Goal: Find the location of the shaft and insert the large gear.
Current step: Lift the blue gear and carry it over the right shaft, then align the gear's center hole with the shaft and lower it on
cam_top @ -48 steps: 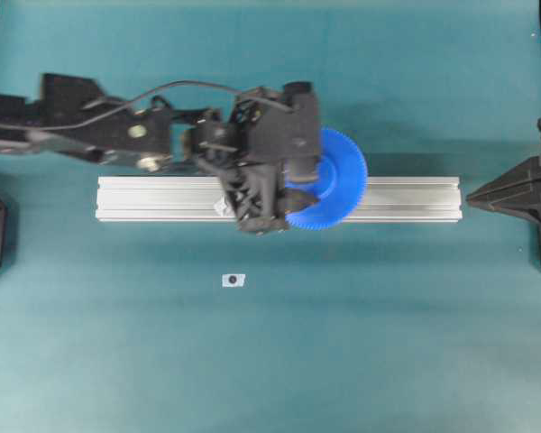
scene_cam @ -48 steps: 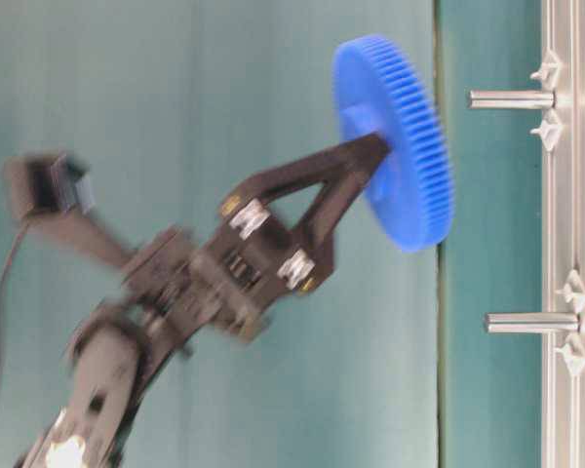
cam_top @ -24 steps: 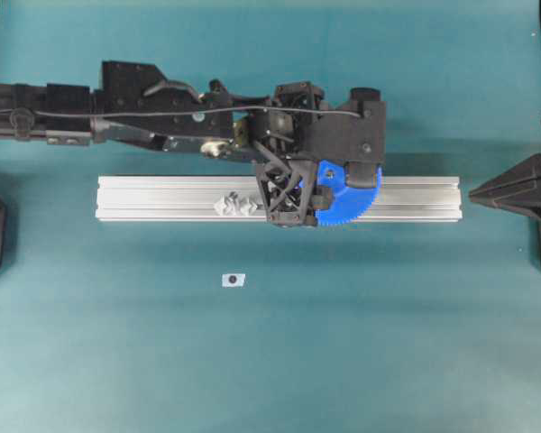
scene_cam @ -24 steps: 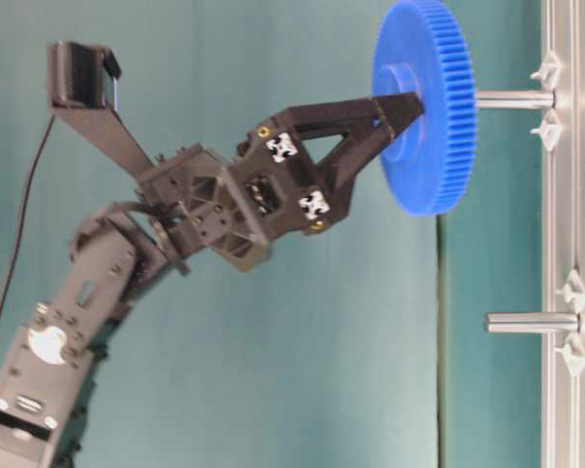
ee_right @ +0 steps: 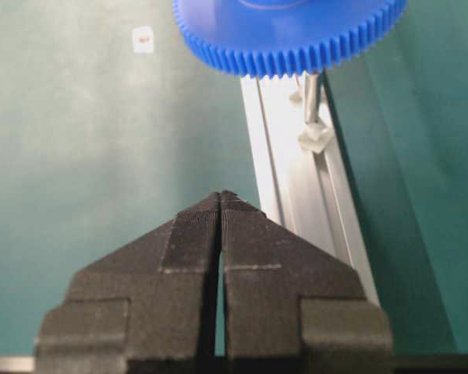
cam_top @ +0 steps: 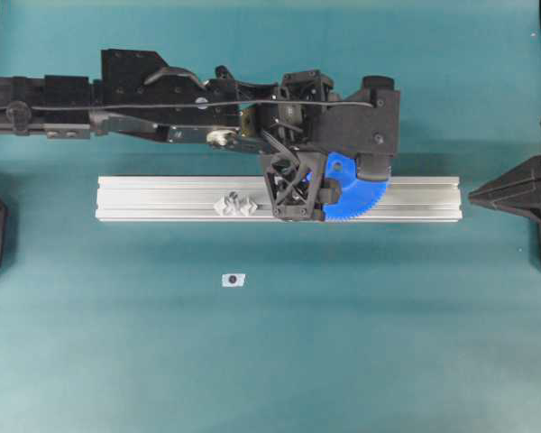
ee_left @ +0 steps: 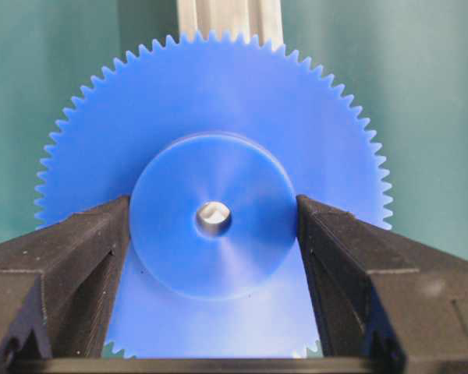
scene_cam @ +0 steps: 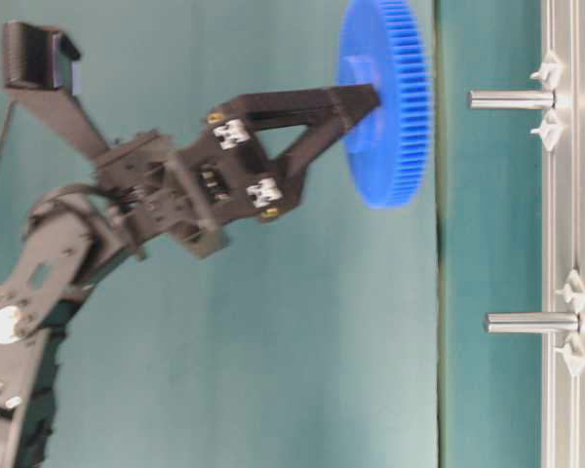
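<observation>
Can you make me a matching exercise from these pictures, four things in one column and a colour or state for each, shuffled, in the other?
Things:
1. large gear
2. left gripper
3. right gripper
4. shaft

States:
A. shut, holding nothing
B. bare grey metal pin on the aluminium rail
C. bright blue, held by its hub
D. clamped on the gear's hub

Pairs: 1-C, 2-D, 3-A, 4-B

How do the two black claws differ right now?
The left gripper is clamped on the large gear's raised hub; the right gripper holds nothing, its fingertips pressed together. The left hangs over the aluminium rail; the right waits off at the rail's end. Both have black, wedge-shaped fingers.
</observation>
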